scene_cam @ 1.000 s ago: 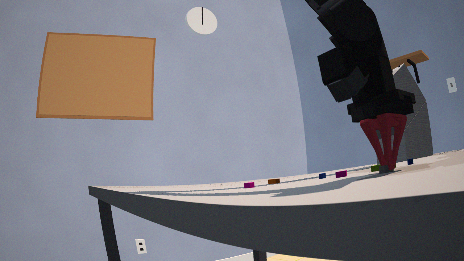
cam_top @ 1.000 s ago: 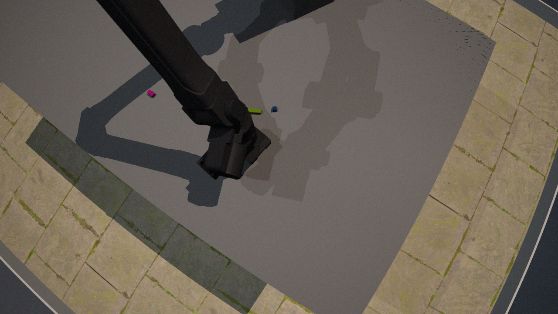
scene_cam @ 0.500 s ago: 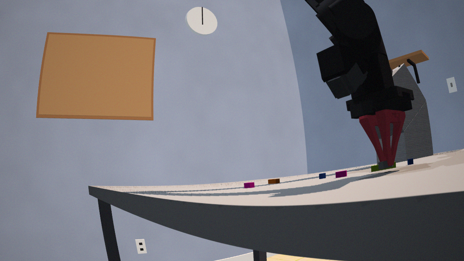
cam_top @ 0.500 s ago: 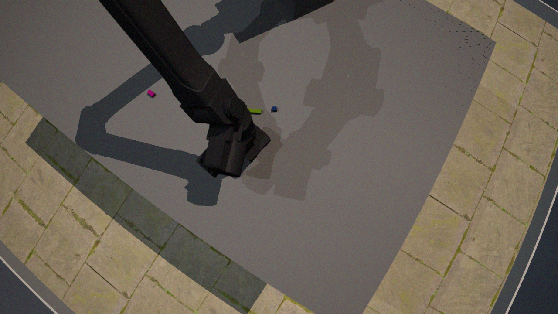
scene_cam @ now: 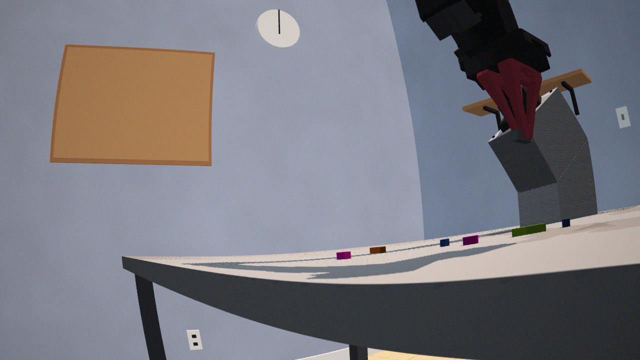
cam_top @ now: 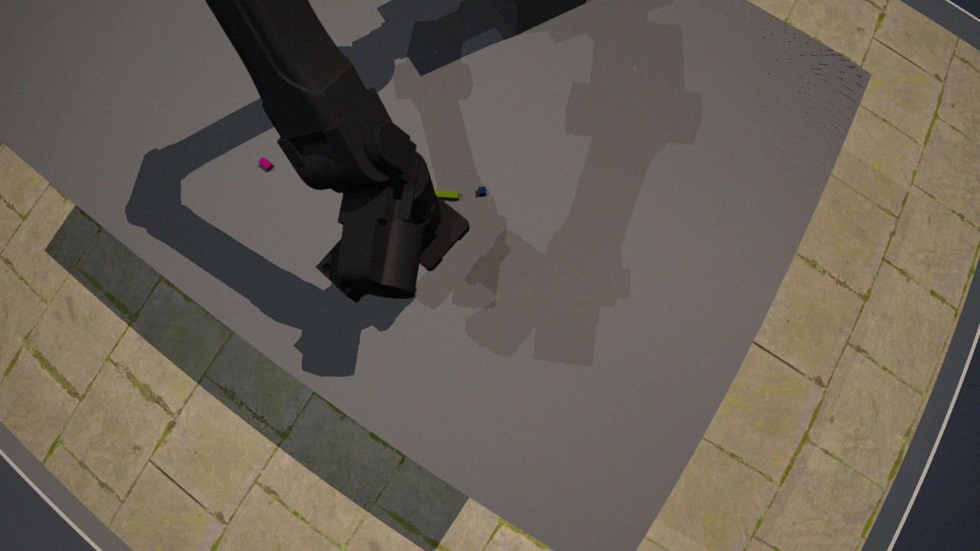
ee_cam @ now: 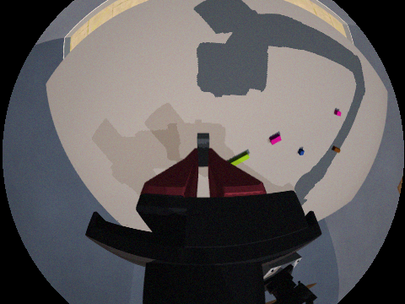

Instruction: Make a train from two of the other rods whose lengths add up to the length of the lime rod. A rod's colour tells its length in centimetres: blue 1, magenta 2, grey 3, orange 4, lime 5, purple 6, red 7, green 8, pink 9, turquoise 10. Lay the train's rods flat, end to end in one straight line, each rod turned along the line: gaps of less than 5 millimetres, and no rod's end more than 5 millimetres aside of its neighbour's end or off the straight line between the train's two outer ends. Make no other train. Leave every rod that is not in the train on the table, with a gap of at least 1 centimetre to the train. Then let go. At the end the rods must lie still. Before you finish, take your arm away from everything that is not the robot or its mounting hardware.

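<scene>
Pincer (scene_cam: 525, 135) (ee_cam: 203, 157): closed on grey rod (scene_cam: 518, 136) (ee_cam: 202, 138), raised | partner, likely: nearer magenta rod (scene_cam: 470, 240) (ee_cam: 275, 138), on the table (cam_top: 658, 383) (scene_cam: 402, 308) (ee_cam: 139, 76), right of pincer in wrist view, beyond lime rod (cam_top: 448, 195) (scene_cam: 529, 230) (ee_cam: 240, 159) | axes: grey upright in that view, magenta slanting crosswise; joining probably needs a turn

The arm (cam_top: 308, 75) (scene_cam: 487, 26) (ee_cam: 202, 279) covers one end of the lime rod (cam_top: 448, 195) (scene_cam: 529, 230) (ee_cam: 241, 159) in the top view; outside, the near edge of the surface (cam_top: 685, 411) (scene_cam: 313, 274) (ee_cam: 126, 76) runs out of frame.
</scene>
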{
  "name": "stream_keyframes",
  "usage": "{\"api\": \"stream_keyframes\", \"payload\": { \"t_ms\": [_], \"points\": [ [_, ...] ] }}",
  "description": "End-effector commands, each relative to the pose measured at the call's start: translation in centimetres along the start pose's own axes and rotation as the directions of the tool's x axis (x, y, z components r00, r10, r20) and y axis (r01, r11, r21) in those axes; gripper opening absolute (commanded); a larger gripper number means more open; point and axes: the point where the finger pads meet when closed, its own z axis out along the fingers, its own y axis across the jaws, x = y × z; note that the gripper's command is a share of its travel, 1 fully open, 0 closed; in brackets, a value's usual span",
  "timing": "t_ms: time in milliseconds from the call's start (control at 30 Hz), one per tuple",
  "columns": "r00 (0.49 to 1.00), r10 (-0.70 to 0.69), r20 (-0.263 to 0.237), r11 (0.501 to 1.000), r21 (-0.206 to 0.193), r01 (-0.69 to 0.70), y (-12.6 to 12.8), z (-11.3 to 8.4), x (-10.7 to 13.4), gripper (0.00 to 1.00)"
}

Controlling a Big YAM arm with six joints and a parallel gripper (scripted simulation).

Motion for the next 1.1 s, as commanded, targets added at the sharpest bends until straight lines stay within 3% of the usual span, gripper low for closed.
{"api": "stream_keyframes", "payload": {
  "t_ms": [0,33,167,367,467,567,600,633,700,767,800,900,967,1033,1067],
  "points": [
    [0.999,0.027,0.026,0.999,-0.020,-0.026,1.1,-2.2,-1.4,0.03],
    [1.000,0.014,-0.005,1.000,0.003,-0.014,0.9,-0.8,-0.3,0.03],
    [0.999,0.020,-0.026,1.000,0.024,-0.020,-0.4,0.0,0.6,0.03],
    [0.999,0.046,0.005,0.999,0.004,-0.046,-0.4,-0.8,-0.7,0.03],
    [0.981,0.192,0.010,0.981,-0.006,-0.192,-2.7,-1.0,-0.9,0.03],
    [0.983,0.185,0.000,0.983,0.004,-0.185,-2.9,-1.0,-0.6,0.03],
    [0.980,0.200,0.023,0.980,-0.017,-0.199,-2.2,-1.6,-2.4,0.03],
    [0.957,0.289,0.008,0.957,-0.006,-0.289,-4.2,-1.0,-0.8,0.03],
    [0.957,0.289,0.008,0.957,-0.006,-0.289,-4.2,-1.0,-0.8,0.03],
    [0.962,0.273,-0.016,0.962,0.019,-0.272,-4.4,-0.5,0.0,0.03],
    [0.916,0.401,0.007,0.916,-0.006,-0.401,-6.1,-0.9,-0.8,0.03],
    [0.918,0.396,0.000,0.918,0.006,-0.396,-6.3,-0.9,-0.5,0.03],
    [0.918,0.397,0.009,0.918,-0.009,-0.397,-5.3,-1.0,-1.8,0.03],
    [0.927,0.375,0.001,0.927,-0.013,-0.375,-4.5,-1.0,-1.0,0.03],
    [0.856,0.517,0.007,0.856,-0.005,-0.517,-8.1,-0.9,-0.6,0.03]
  ]
}}
